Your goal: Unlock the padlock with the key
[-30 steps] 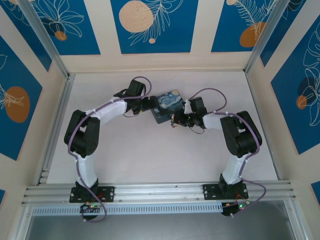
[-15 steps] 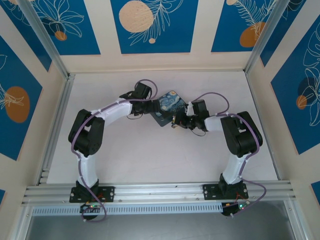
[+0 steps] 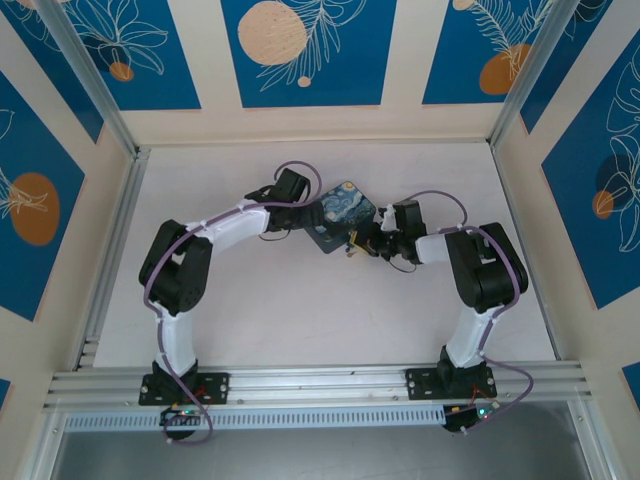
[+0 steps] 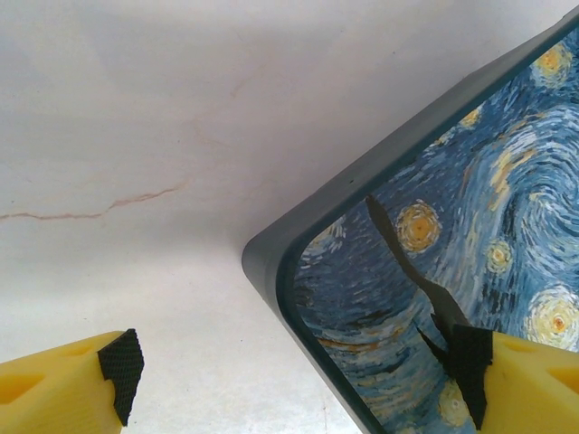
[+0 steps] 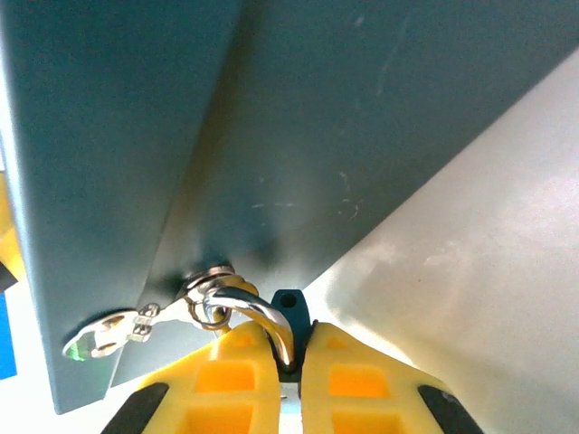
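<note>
The teal-blue padlock (image 5: pixel 291 312) is pinched between the yellow fingers of my right gripper (image 5: pixel 289 348), which is shut on its body. Its silvery shackle (image 5: pixel 256 314) curves up to the fitting on the side of the starry-night box (image 5: pixel 317 136). A small ring and a flat silvery tab (image 5: pixel 99 339) hang beside the shackle; I cannot tell whether that tab is the key. My left gripper (image 4: pixel 294 375) is open, its pads straddling the near corner of the box (image 4: pixel 470 235) lid. From above, the left gripper (image 3: pixel 305 215) and right gripper (image 3: pixel 358 243) flank the box (image 3: pixel 340 212).
The box rests on a white table (image 3: pixel 300 310) enclosed by patterned walls. An aluminium rail (image 3: pixel 320 385) runs along the near edge by the arm bases. A faint crack line (image 4: pixel 90 210) marks the table beside the box.
My left arm has shifted slightly rightward, its open gripper still over the box's corner. The right wrist has shifted slightly right, still gripping the padlock.
</note>
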